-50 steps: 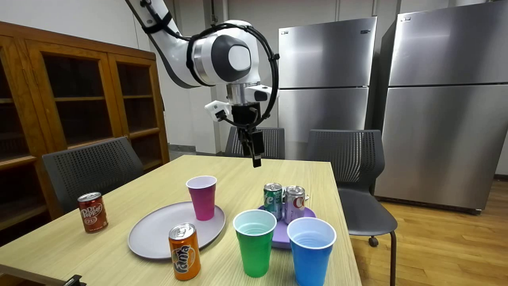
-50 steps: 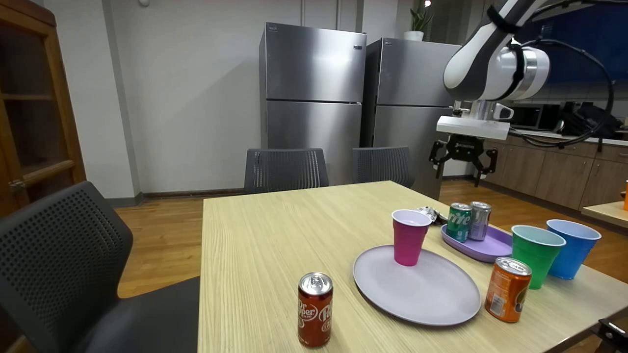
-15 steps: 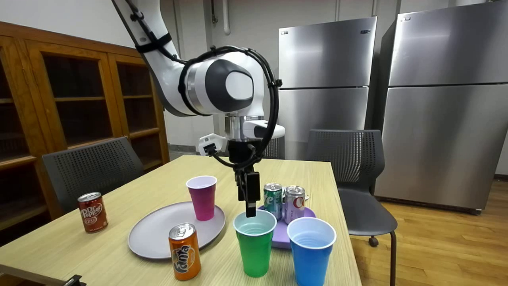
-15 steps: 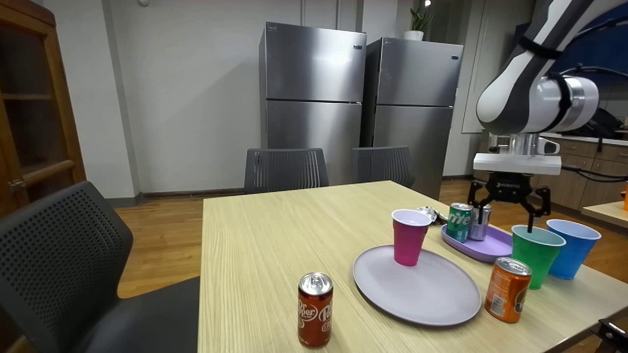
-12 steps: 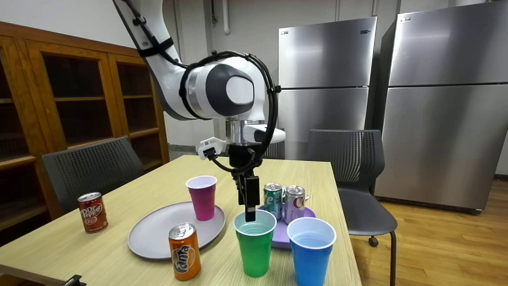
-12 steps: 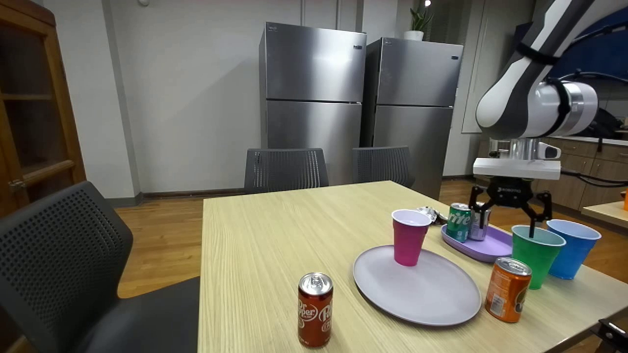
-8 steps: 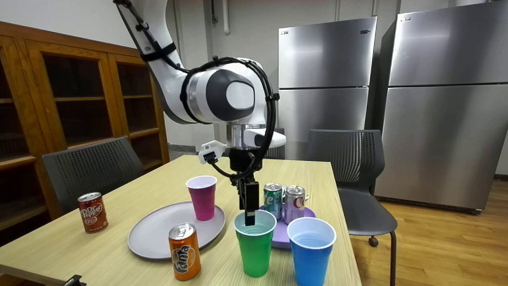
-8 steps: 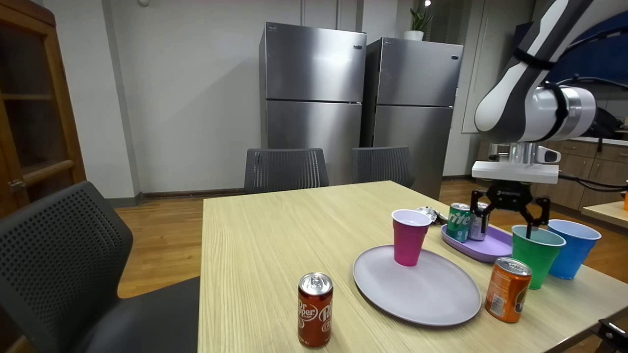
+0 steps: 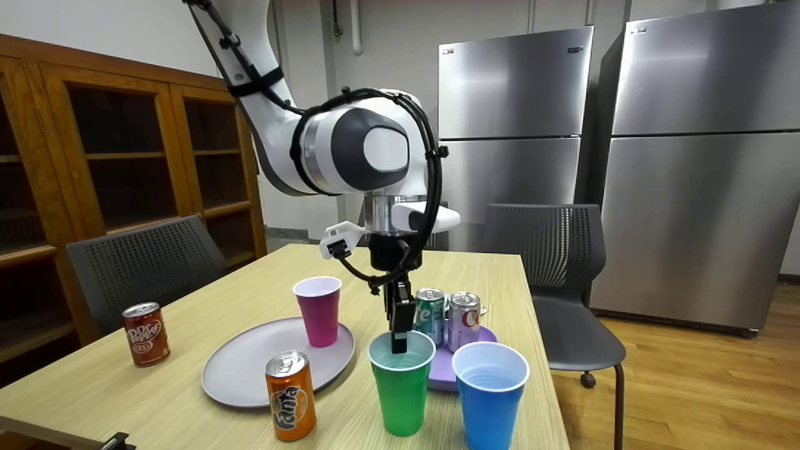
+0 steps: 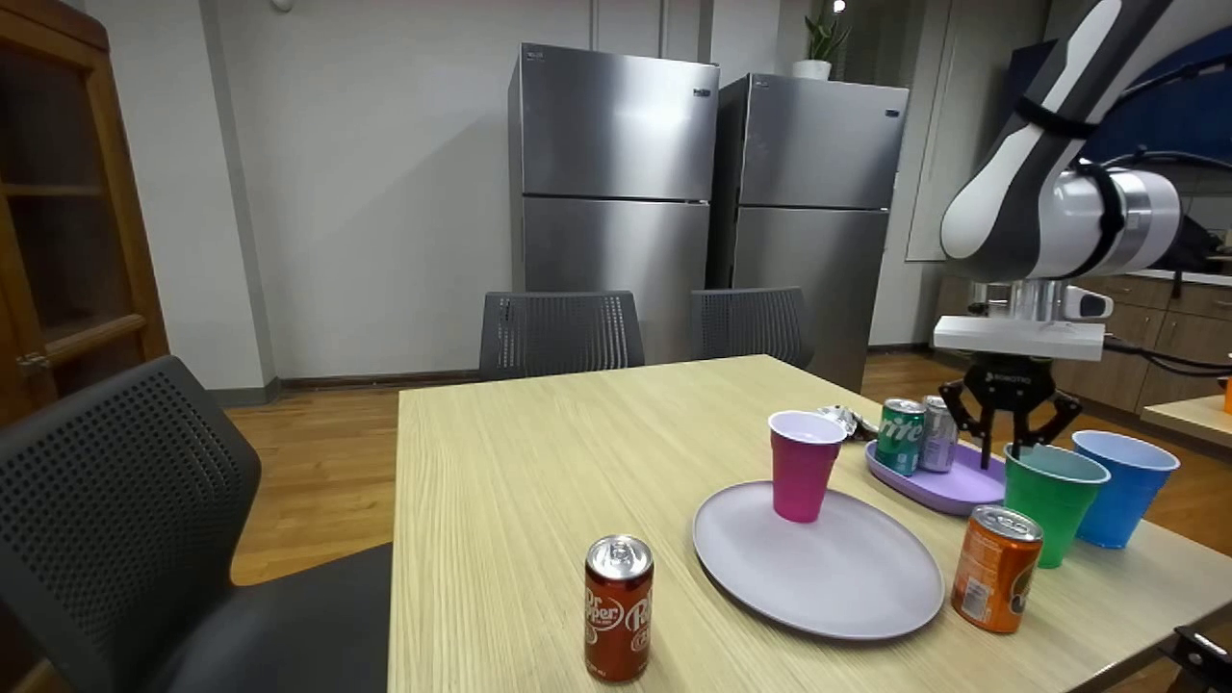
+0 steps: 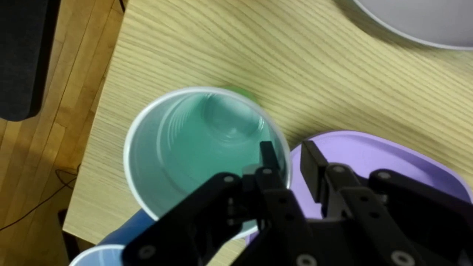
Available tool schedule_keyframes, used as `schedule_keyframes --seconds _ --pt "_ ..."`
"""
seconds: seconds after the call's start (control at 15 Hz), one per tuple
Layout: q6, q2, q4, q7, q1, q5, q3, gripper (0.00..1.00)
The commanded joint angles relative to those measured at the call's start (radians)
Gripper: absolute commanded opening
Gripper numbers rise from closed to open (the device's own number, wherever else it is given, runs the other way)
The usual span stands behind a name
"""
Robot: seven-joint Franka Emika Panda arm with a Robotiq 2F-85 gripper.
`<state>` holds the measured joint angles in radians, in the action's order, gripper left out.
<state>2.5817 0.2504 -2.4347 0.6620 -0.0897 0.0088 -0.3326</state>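
Green cup (image 9: 402, 400) on table (image 9: 250, 290), refrigerators (image 9: 512, 181) behind

In an exterior view the camera looks across the table (image 9: 250, 300) from slightly above it, with the blue cup (image 9: 490, 400) close to the lens, the cabinet (image 9: 178, 156) along the left and the fridges (image 9: 509, 175) behind. In an exterior view with the red can (image 10: 618, 616) nearest, the camera also faces the fridges, while the robot arm (image 10: 1001, 221) enters at the right edge. Both exterior views share the table, the plate (image 10: 818, 577) and the green cup (image 9: 403, 400). The wrist view looks steeply down from close above the claw (image 11: 289, 155); it shares the green cup, the blue cup, the purple tray (image 11: 369, 155) and part of the plate with both exterior views.
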Motion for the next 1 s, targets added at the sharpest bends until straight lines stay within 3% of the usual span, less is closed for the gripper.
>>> schedule_keyframes --seconds 0.0,0.6,0.93 --pt "-0.006 -0.025 -0.007 0.047 0.0 -0.044 -0.017 0.0" --pt "-0.014 -0.09 -0.028 0.068 0.006 -0.115 -0.025 0.01" --pt "-0.024 -0.168 -0.039 0.011 0.0 -0.115 0.023 0.01"
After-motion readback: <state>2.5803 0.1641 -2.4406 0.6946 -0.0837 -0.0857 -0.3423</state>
